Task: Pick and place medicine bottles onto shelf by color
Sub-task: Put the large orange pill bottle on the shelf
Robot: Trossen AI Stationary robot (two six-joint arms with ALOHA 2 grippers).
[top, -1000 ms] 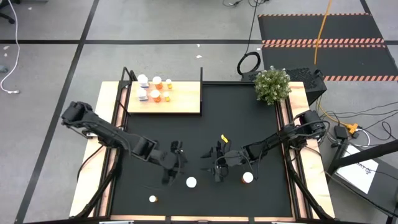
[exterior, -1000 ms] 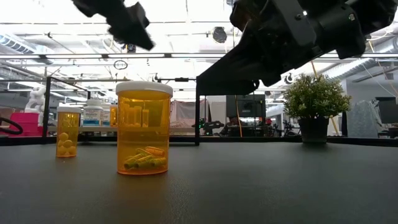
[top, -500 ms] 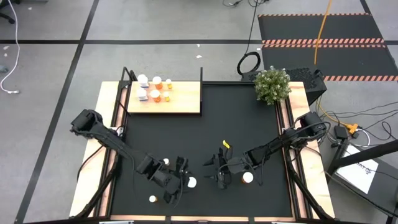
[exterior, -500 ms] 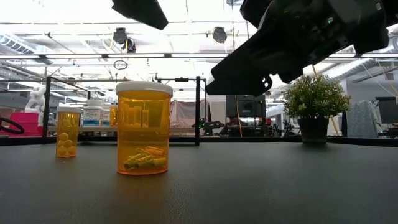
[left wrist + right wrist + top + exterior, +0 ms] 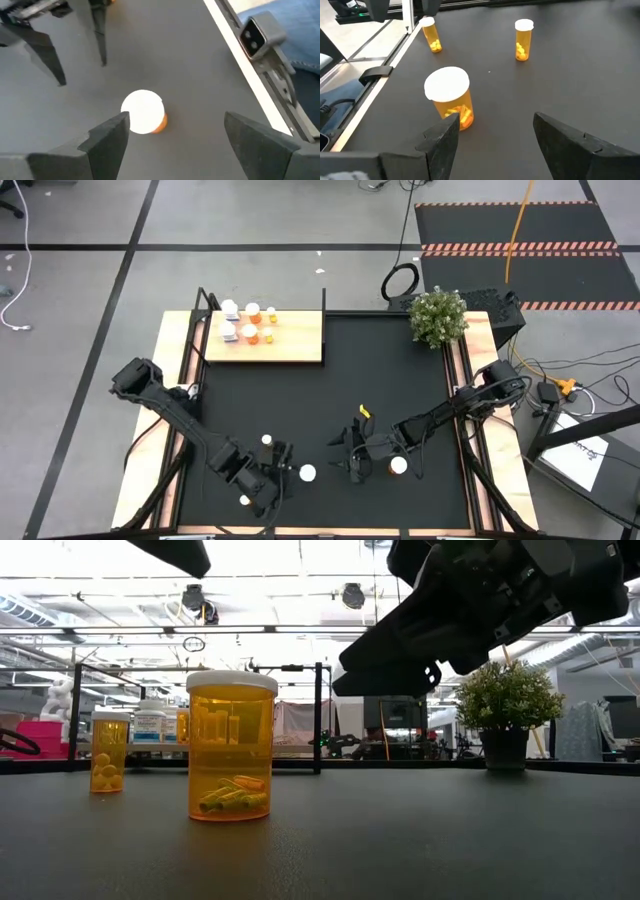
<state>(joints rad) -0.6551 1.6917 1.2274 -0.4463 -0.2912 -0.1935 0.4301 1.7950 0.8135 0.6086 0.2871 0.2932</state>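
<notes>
Several medicine bottles (image 5: 248,323) stand at the left end of the light-wood shelf (image 5: 295,340). On the black mat stand orange bottles with white caps: a large one (image 5: 307,473), two slim ones (image 5: 267,440) (image 5: 245,500), and one (image 5: 398,466) beside the right arm. My left gripper (image 5: 172,135) is open above the mat, just left of the large bottle (image 5: 143,111). My right gripper (image 5: 495,135) is open on that bottle's (image 5: 447,97) right, facing it. Neither gripper touches anything.
A potted plant (image 5: 437,316) stands at the mat's far right corner. A small yellow piece (image 5: 362,412) is attached to the right gripper. Black posts (image 5: 318,715) rise at the shelf's edges. Wooden strips (image 5: 172,380) border the mat.
My left gripper has moved toward the table's near edge and somewhat left, uncovering the slim bottle it stood over, which stays upright. My right gripper has shifted slightly toward the near edge. No bottle has moved.
</notes>
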